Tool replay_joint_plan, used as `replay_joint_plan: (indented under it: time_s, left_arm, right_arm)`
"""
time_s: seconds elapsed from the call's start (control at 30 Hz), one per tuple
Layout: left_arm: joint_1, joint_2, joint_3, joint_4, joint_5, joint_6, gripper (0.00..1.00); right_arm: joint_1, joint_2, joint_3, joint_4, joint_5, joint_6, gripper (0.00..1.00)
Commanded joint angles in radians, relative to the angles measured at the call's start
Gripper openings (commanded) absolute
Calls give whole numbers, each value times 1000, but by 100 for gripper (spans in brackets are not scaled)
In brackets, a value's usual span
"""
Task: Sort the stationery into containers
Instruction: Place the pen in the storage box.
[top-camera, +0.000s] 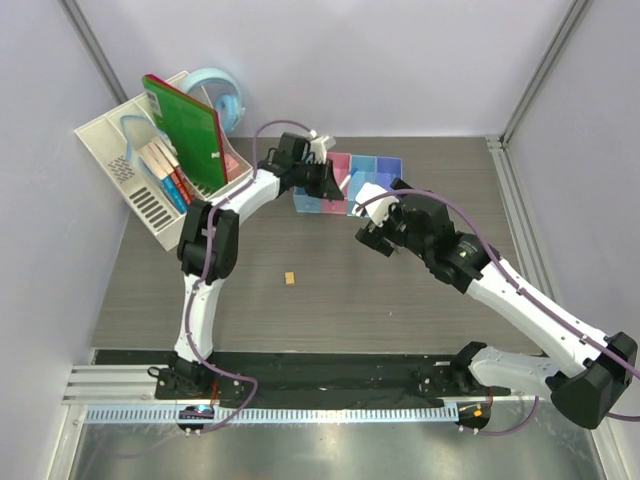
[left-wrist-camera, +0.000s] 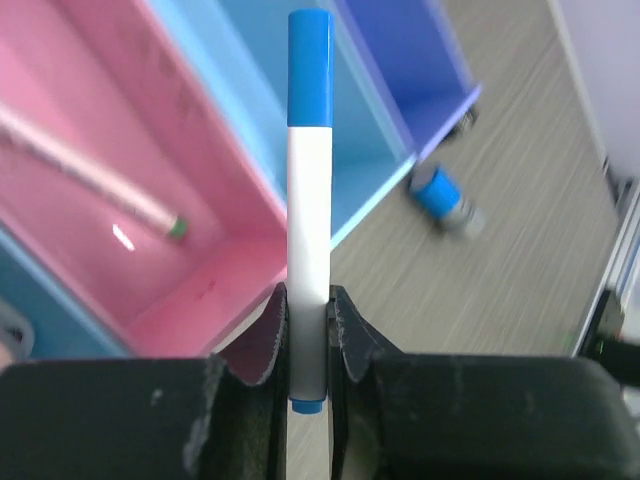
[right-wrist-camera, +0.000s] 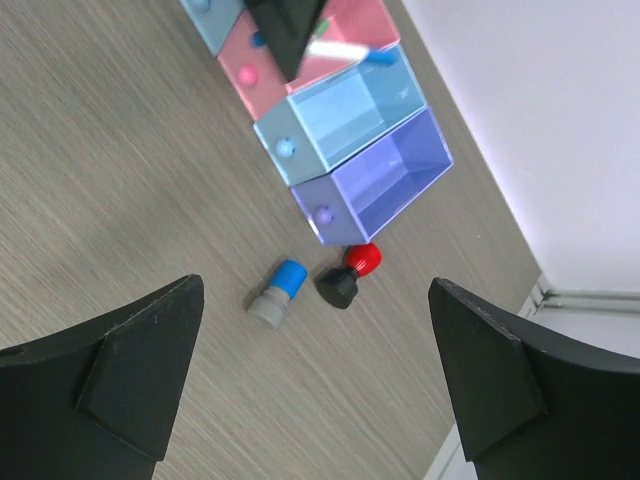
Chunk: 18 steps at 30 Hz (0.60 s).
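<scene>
My left gripper (left-wrist-camera: 308, 292) is shut on a thin white pen with a blue cap (left-wrist-camera: 309, 200) and holds it above the containers (top-camera: 385, 165), over the wall between the pink bin (left-wrist-camera: 120, 240) and the blue bin (left-wrist-camera: 250, 70). A white pen with a green cap (left-wrist-camera: 95, 175) lies in the pink bin. My right gripper (right-wrist-camera: 316, 284) hangs open above the table in front of the violet bin (right-wrist-camera: 385, 190). Below it lie a blue-grey stubby cylinder (right-wrist-camera: 278, 292) and a red-and-black one (right-wrist-camera: 350, 274). A tiny orange block (top-camera: 290, 278) sits alone mid-table.
A white slotted organizer (top-camera: 120, 150) holding a green book (top-camera: 185, 130) stands at the back left, with a pair of light-blue headphones behind it. Walls close in the table on the left, back and right.
</scene>
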Motion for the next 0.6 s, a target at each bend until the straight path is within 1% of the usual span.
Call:
replay_joint_plan:
  time_s: [0.0, 0.17, 0.23, 0.3, 0.5, 0.57]
  left_arm:
    - [-6, 5, 122, 199, -93, -198, 0]
    - [-6, -24, 124, 202, -128, -222, 0]
    - [-4, -27, 118, 202, -188, -211, 0]
    - [-4, -15, 119, 196, -250, -204, 0]
    - [-6, 50, 141, 183, -326, -204, 0]
    - [-4, 66, 164, 177, -329, -199, 0]
  right_arm:
    - [-32, -20, -42, 28, -43, 41, 100]
    - [-54, -31, -55, 34, -44, 53, 100]
    - [-60, -36, -56, 36, -40, 51, 100]
    - [-68, -40, -61, 40, -40, 53, 99]
    - [-83, -42, -68, 56, -32, 56, 100]
    - [-86, -43, -70, 56, -29, 56, 100]
